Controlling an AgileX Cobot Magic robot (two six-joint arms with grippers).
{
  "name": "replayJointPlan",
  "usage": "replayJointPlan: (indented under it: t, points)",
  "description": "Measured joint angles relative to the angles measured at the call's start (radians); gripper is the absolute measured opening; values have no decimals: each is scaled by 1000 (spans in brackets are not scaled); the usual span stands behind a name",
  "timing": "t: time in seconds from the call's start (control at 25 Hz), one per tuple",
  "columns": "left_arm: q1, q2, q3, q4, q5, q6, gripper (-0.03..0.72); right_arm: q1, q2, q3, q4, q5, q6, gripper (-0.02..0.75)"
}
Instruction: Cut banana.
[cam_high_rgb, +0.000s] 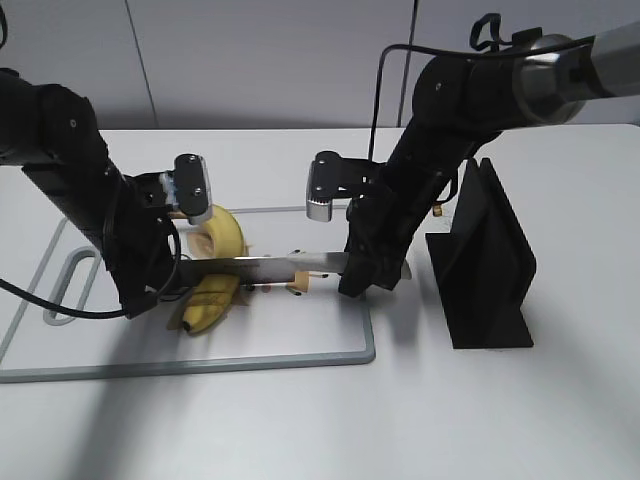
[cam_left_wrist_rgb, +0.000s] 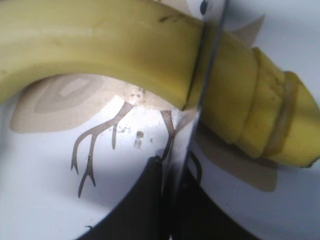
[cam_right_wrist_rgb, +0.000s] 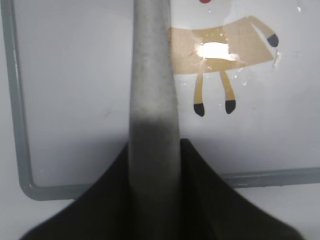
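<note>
Robot test bench set up as a mock kitchen counter

A plain white table (cam_high_rgb: 560, 420) stands against a bare grey panelled wall (cam_high_rgb: 250, 60), with two black robot arms and loose cables over it. The only kitchen gear is a white cutting board (cam_high_rgb: 300, 335) with a grey rim and printed animal drawings, a knife (cam_high_rgb: 270, 266), and a black knife stand (cam_high_rgb: 485, 260) beside the board.

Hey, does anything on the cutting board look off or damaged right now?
Nothing looks wrong. The banana is split, but that is the knife blade passing through it, with earlier slices at its far end. It lies on the cutting board, not spilled. The right gripper holds the knife handle squarely.
</note>
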Motion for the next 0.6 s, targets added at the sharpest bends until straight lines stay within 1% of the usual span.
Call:
replayJointPlan:
  t: [0.6]
  points:
    - [0,-23,1,-2,-1,2,5,-1,-3,-4,1,2,-1,177]
